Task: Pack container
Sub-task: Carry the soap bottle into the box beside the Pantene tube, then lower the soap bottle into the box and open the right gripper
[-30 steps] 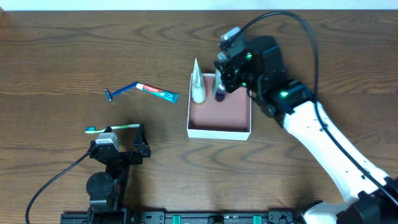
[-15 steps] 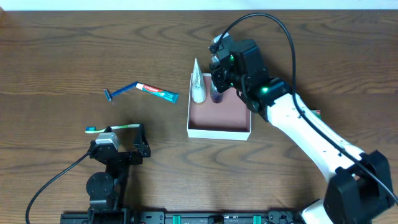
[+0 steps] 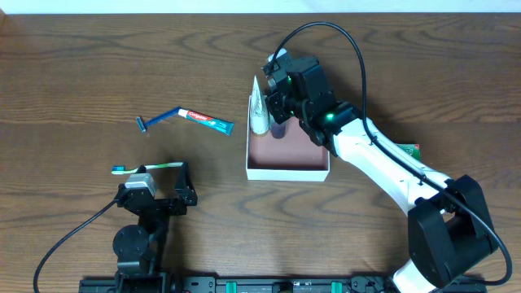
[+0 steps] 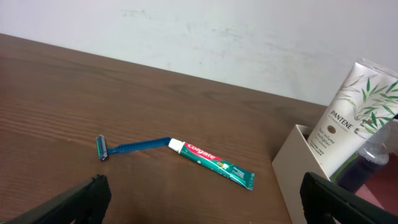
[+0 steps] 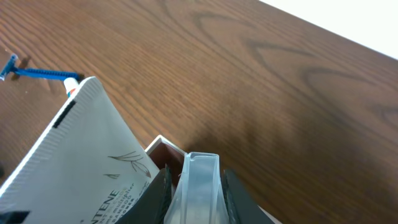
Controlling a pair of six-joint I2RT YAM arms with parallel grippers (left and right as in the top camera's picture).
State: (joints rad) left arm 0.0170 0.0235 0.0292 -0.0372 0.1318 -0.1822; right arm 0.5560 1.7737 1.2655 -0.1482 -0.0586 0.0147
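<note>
Your right gripper (image 3: 279, 104) clamps the small clear bottle (image 5: 200, 186), standing it upright beside the white tube (image 3: 259, 112) in the far-left corner of the container (image 3: 289, 172), probably to save floor space. The container sits right of the tabletop's centre. Your left gripper (image 3: 187, 184) rests released near the front edge.

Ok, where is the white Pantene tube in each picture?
Overhead: the white tube stands by the container's left wall, picture centre.
Left wrist: white tube at far right, rising from the container.
Right wrist: white tube fills the lower left.
Shared landmark: blue razor.
</note>
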